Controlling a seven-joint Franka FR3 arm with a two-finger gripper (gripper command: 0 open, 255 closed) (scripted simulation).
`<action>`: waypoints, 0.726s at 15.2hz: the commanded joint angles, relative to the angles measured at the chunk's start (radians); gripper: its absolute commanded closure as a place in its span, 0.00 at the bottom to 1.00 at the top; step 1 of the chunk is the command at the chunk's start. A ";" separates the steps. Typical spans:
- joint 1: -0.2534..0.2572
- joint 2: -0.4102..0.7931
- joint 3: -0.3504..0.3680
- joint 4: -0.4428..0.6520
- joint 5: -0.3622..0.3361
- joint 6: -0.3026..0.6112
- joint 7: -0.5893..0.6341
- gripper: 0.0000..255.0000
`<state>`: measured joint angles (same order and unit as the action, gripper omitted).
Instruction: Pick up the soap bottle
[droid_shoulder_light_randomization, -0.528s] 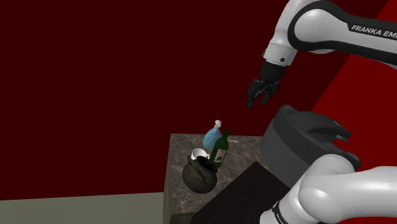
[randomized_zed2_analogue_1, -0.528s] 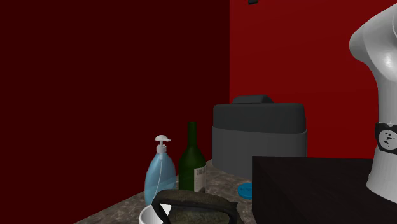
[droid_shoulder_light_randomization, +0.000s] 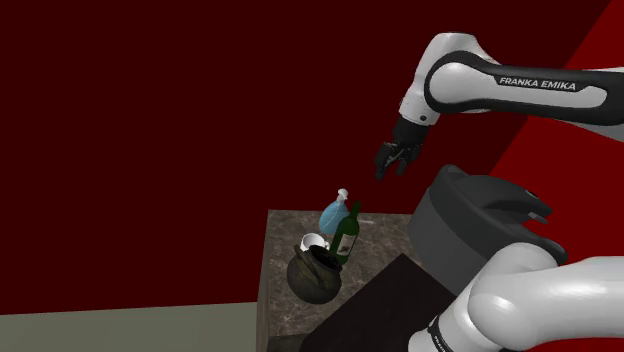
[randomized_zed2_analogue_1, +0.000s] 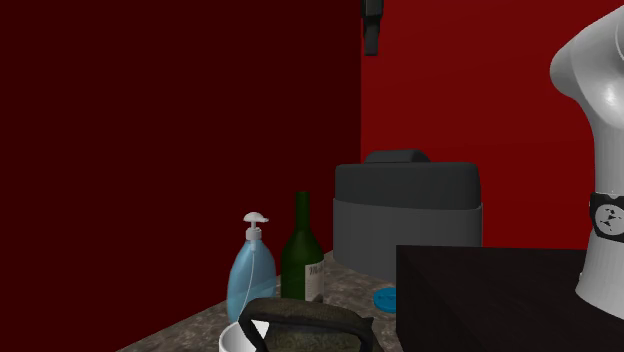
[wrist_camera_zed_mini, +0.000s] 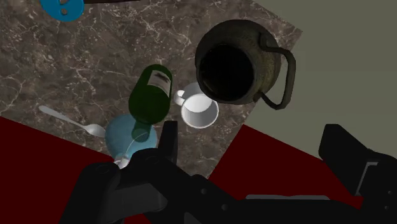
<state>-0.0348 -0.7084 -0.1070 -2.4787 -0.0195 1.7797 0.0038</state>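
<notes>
hand (droid_shoulder_light_randomization: 386, 166) fingers apart, high above bench (droid_shoulder_light_randomization: 275, 232) | blue soap bottle (droid_shoulder_light_randomization: 336, 211) just beside green bottle (droid_shoulder_light_randomization: 346, 235) | wrist view: spoon (wrist_camera_zed_mini: 67, 119) lying near it | dark marbled top, dark red walls (droid_shoulder_light_randomization: 150, 120)

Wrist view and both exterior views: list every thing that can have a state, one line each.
soap bottle: upright on the table, not held.
green bottle: upright, beside the soap bottle.
kettle: upright, no lid, mouth open.
mug: upright, empty.
spoon: lying flat on the table.
gripper: open, high above the table, holding nothing.
</notes>
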 joint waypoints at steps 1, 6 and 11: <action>-0.008 0.036 -0.016 -0.036 -0.015 0.092 -0.017 0.00; -0.024 0.157 -0.059 -0.086 -0.044 0.304 -0.057 0.00; -0.033 0.318 -0.104 -0.094 -0.056 0.515 -0.102 0.00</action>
<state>-0.0628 -0.4189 -0.1976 -2.5710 -0.0718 2.2526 -0.0831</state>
